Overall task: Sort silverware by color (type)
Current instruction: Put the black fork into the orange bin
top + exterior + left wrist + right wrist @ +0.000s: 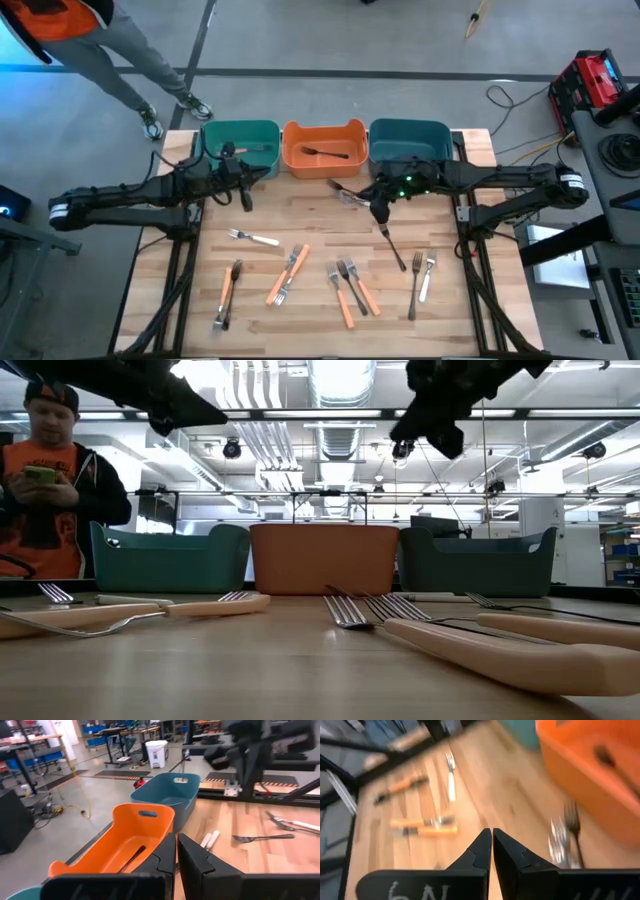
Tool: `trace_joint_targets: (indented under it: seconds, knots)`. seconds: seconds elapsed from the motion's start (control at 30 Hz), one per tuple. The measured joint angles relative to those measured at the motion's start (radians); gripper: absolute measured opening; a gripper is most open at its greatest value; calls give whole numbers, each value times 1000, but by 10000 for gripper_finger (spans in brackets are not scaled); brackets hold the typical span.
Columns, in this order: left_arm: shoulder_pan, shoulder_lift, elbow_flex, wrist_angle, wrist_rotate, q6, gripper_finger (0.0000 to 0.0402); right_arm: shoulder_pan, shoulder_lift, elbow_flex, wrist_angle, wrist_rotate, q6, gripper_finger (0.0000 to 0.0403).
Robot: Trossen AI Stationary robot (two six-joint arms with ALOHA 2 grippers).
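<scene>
Several forks lie flat on the wooden table. Among them are a white-handled fork, an orange-handled pair, an orange-and-dark cluster, a dark fork and three forks close to the orange bin. A dark fork rests inside that bin. My left gripper hovers shut in front of the left teal bin. My right gripper hangs shut above the table before the right teal bin. Its fingers have nothing between them.
The three bins stand in a row along the far edge. A person stands beyond the table's far left corner. The near half of the table carries most of the forks; bare wood lies between the two grippers.
</scene>
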State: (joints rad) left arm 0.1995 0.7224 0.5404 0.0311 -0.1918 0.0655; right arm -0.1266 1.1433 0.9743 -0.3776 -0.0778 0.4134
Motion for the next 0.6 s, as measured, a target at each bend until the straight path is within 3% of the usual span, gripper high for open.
trace_joint_targets:
  seconds: [0.47,0.6]
  knots:
    - [-149,82,-3,175,1,156,0,79,212,221,-483,-10,357,9]
    - [-157,99,-23,268,1,213,0,87,259,232,-570,-75,414,9]
